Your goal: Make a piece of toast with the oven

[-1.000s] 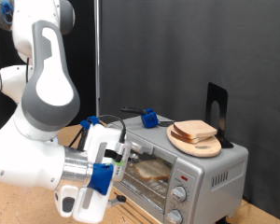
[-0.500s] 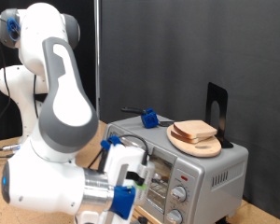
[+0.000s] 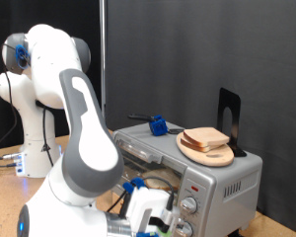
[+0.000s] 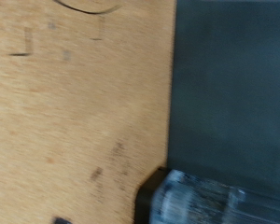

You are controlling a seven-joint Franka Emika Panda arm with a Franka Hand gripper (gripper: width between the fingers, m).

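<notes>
Now, hand [image 3: 153, 225]: low at the exterior view's bottom edge, in front of the oven; mostly cut off, so I cannot tell whether its fingers are apart or together, and nothing shows between them.

Oven [image 3: 202, 178]: silver box directly beyond the hand, its two knobs [image 3: 190, 216] just beside the hand on the exterior view's right.

Piece of toast: probably inside the oven, behind the hand, but the arm [image 3: 84, 148] covers the front, so this is uncertain.

Spare slices [image 3: 206, 140]: piled on a round wooden board [image 3: 207, 153] on the oven's roof, above and beyond the hand, untouched.

Wrist view: wooden table [image 4: 75, 103], a dark panel [image 4: 233, 84], and a blurred corner of glass or metal [image 4: 191, 198], likely the oven's door edge.

Doing the step well: I judge the work is at the oven's front; the hand should stay square to the door and knobs, move slowly, and avoid jolting the oven so the board above does not slide.
</notes>
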